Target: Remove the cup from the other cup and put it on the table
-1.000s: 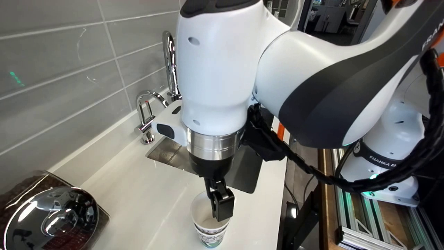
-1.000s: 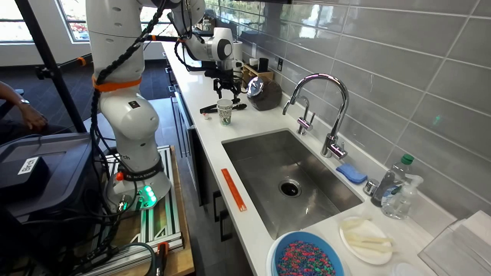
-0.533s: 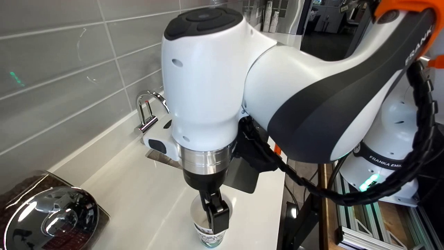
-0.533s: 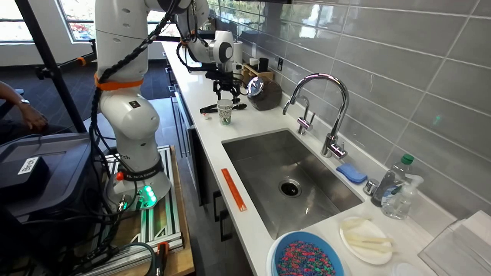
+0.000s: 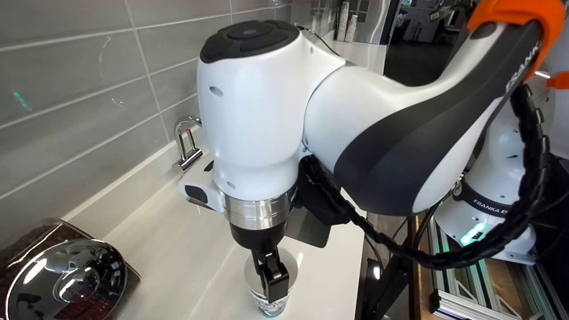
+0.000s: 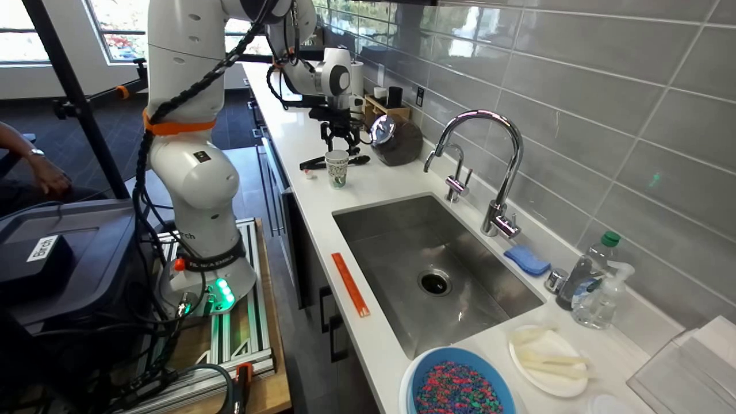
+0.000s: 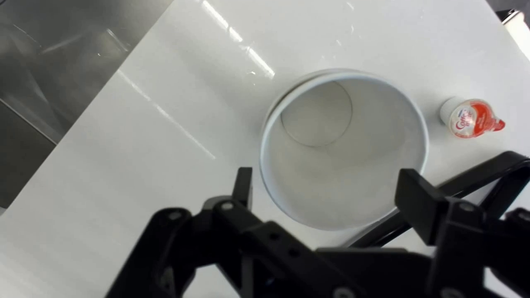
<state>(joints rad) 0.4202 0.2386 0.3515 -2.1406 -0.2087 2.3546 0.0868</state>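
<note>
Cup point(image 7: 343, 165) sitting nested inside a second cup point(image 6: 337, 174) on the worktop point(image 6: 368, 185)

Two cups are forming one upright stack near the sink point(image 6: 391, 259), a second rim peeping out beneath the upper one. The cup is showing its pale wall and round bottom to the wrist view. The fingers point(image 7: 418, 205) are standing apart, most of the rim appearing between and beyond them; whether either is touching it, I cannot tell.

In an exterior view, one blue bowl point(image 6: 491, 376) is holding pink, blue and green bits point(image 6: 457, 391), too many to count, and one white plate point(image 6: 556, 388) is bearing a few pale strips point(image 6: 556, 370). In both exterior views, one lidded jar point(image 5: 66, 266) is sitting by the wall, holding brown contents point(image 5: 35, 235). One small tub point(image 7: 472, 118) with a red-and-white lid and one black utensil point(image 6: 313, 163) are lying near the cups. Two taps point(image 6: 498, 215), two bottles point(image 6: 598, 302) and one blue sponge point(image 6: 526, 260) are sitting on the sink's wall side.
</note>
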